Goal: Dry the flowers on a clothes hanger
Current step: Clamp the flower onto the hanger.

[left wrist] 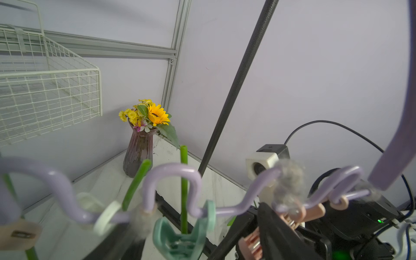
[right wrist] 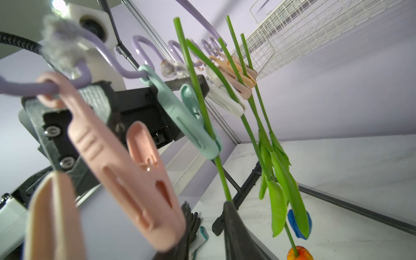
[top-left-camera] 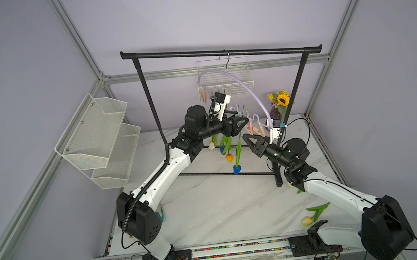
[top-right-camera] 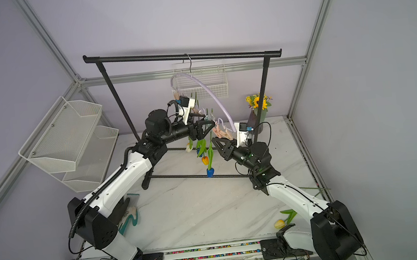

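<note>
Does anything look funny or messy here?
Yes. The pale lilac arched hanger hangs lopsided, one end drooping low, with grey fluff stuck on it. One yellow tulip lies on the white marble table, unclipped.

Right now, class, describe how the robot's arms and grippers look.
The left arm and right arm have white shells and black joint housings. The left gripper and right gripper are black with a triangular outline. A ribbed black conduit runs along the left arm.

Robot lab cell, aluminium frame (top-left-camera: 81, 43)
</note>
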Robot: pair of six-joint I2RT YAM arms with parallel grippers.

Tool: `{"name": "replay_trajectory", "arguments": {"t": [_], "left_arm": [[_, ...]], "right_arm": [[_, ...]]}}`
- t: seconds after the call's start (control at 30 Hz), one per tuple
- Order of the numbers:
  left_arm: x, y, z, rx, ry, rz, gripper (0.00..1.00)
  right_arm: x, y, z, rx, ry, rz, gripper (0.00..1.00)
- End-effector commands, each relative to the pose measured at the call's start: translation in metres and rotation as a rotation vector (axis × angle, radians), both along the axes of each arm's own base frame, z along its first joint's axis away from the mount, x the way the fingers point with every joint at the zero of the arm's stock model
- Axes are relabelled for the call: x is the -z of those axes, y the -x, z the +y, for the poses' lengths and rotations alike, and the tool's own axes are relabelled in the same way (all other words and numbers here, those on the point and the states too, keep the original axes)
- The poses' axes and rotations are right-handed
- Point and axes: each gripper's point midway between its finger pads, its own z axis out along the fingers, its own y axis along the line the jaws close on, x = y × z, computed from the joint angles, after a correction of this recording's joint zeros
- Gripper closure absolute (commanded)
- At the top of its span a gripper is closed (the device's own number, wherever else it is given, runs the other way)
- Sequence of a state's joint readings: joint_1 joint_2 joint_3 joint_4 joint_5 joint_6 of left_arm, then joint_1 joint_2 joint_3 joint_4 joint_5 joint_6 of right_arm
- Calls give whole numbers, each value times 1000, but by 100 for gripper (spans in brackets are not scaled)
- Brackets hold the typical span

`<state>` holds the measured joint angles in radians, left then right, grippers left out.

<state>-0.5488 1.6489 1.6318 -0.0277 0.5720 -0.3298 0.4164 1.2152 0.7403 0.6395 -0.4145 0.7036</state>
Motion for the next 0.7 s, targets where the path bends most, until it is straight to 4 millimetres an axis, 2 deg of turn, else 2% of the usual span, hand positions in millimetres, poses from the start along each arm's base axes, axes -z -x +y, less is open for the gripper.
{"name": "replay_trajectory", "arguments": {"t": [0.0, 0.13, 0.37, 0.53, 0.67], "left_arm": [[-42, 17, 19, -15, 52, -92, 23], [-41, 19, 25, -25, 45, -91, 22], [-33, 26, 39, -52, 19, -81, 22], [-17, 28, 50, -86, -23, -53, 21], [7, 27, 58, -131, -79, -14, 20]], "right_arm": [[21, 6, -6, 30, 61, 40, 67], [34, 16, -13, 49, 106, 61, 62], [61, 28, -41, 166, 184, 157, 57], [86, 34, -64, 276, 249, 274, 55], [110, 37, -92, 415, 297, 357, 50]]}}
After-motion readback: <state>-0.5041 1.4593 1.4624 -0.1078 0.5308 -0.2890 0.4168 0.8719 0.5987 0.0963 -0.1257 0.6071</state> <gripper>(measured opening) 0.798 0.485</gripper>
